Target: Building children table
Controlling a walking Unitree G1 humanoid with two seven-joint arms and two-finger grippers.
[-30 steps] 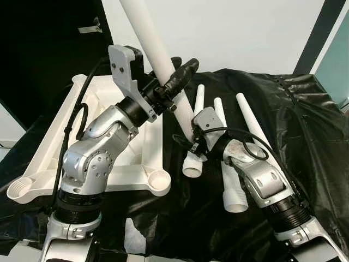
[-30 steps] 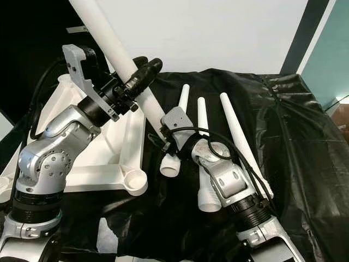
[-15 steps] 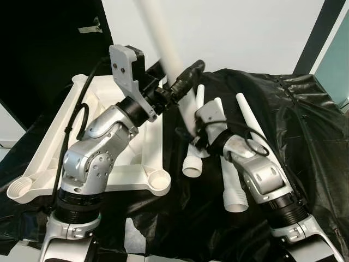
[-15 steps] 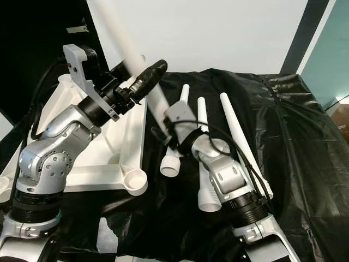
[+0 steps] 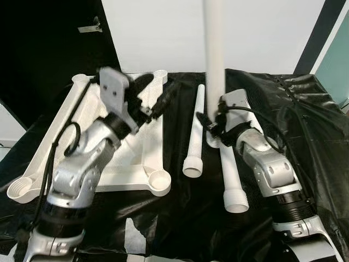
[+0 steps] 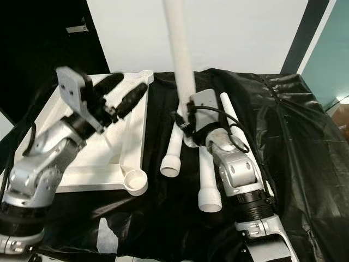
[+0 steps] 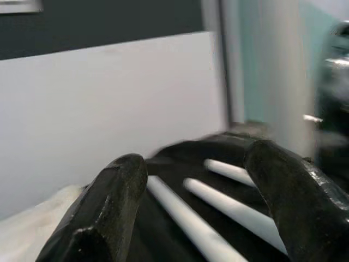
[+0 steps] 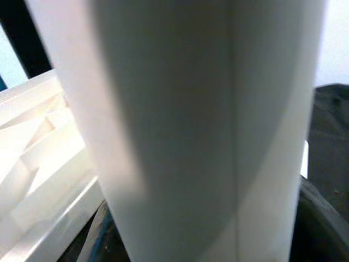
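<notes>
Black cloth (image 5: 305,125) covers our bench. Nearest us, the tabletop (image 5: 147,164) lies upside down with its corner socket (image 5: 158,179) open; three legs (image 5: 194,134) rest beside it. Our right claw (image 5: 214,121) pinches a fourth leg (image 5: 214,49) near its base, holding it about upright. Our left claw (image 6: 117,94) hovers spread over the tabletop, empty. We judge the leg should stay plumb, centre over the socket, then press straight down.

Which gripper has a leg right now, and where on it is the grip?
The right gripper holds the upright white leg near its lower end. The left gripper is open and empty above the tabletop.
</notes>
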